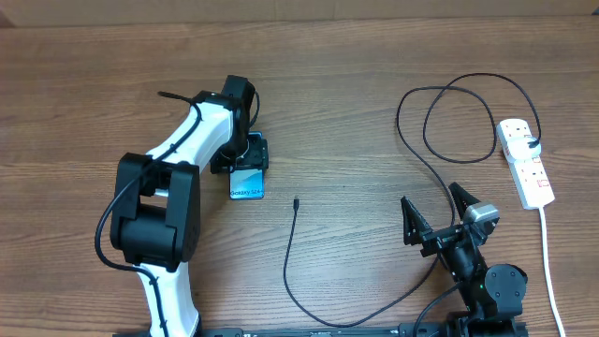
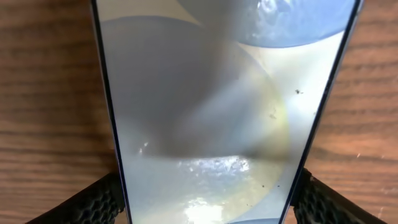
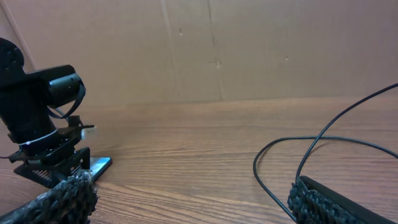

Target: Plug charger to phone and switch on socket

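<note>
A phone (image 2: 217,112) almost fills the left wrist view, lying flat on the wooden table (image 1: 356,75) with its pale, glossy screen facing up. The left gripper (image 2: 211,186) reaches down over it with jaws spread wide. One black textured finger (image 2: 87,202) sits at the phone's left long edge and the other at its right. No gap shows at either edge, and I cannot tell whether the pads press on the phone.

From overhead, the phone lies at about 9 o'clock from the table's centre. Its upper end is hidden under the white and black left arm.

The right gripper (image 1: 429,192) is at about 4 o'clock with its jaws fully spread. It holds nothing and touches nothing.

The charger (image 1: 288,271) is a thin black cable. Its small plug tip (image 1: 296,200) lies loose on the wood just below centre, near the phone but apart from it. The cable runs toward 6 o'clock, curves right past the right arm, then loops at 2 o'clock. Its black plug (image 1: 532,142) sits in the socket (image 1: 526,161), a white strip at 3 o'clock. A white cord (image 1: 547,262) trails from the socket toward 5 o'clock.
</note>
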You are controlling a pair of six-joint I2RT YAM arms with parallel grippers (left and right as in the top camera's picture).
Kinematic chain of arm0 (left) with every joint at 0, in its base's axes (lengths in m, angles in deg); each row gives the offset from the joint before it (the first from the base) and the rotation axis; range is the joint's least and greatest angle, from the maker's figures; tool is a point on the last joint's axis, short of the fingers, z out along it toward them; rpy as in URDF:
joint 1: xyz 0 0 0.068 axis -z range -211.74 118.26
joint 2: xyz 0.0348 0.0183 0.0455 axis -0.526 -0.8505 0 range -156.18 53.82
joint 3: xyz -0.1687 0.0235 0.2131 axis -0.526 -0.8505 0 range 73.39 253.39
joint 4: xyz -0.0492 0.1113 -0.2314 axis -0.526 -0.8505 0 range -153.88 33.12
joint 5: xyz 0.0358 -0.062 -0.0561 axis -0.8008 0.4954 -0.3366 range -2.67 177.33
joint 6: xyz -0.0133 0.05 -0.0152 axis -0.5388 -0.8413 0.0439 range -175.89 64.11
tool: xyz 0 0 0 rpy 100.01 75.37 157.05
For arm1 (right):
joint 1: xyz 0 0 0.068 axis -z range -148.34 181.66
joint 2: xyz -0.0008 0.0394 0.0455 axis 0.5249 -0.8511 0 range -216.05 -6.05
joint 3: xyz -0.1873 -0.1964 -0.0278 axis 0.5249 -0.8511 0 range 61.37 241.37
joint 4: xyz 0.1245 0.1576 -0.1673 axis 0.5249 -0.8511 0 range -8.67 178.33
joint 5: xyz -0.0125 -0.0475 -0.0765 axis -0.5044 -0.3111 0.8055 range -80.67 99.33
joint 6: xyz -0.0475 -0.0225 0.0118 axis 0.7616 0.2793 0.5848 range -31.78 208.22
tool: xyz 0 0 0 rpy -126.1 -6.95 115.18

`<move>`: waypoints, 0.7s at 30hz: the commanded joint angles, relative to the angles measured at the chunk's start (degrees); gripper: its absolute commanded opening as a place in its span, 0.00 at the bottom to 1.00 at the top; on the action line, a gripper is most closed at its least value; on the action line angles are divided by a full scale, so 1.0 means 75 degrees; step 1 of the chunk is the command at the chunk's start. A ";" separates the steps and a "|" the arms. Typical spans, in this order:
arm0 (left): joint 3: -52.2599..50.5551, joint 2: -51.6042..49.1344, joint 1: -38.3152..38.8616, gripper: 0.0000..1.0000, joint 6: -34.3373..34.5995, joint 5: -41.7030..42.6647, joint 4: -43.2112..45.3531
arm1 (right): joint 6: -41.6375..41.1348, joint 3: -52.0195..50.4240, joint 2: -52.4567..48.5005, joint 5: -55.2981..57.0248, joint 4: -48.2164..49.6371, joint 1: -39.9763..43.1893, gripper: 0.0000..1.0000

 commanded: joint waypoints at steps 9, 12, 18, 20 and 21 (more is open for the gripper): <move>0.0592 -0.0391 -0.0277 0.77 -0.0970 0.2710 -0.0600 | -0.0023 -0.0073 0.0000 -0.0038 0.0041 0.0041 1.00; 0.0618 -0.0391 -0.0396 0.77 -0.1227 0.3503 -0.0662 | -0.0023 -0.0073 0.0000 -0.0038 0.0041 0.0041 1.00; 0.0618 -0.0391 -0.0656 0.77 -0.1816 0.4960 -0.0796 | -0.0032 -0.0073 0.0000 -0.0204 0.0044 0.0041 1.00; 0.0618 -0.0391 -0.0726 0.77 -0.1961 0.5418 -0.0857 | -0.0035 -0.0076 0.0000 -0.0979 0.0073 0.0041 1.00; 0.0618 -0.0391 -0.0752 0.77 -0.1999 0.5619 -0.0868 | -0.0035 -0.0073 0.0000 -0.1585 0.0082 0.0041 1.00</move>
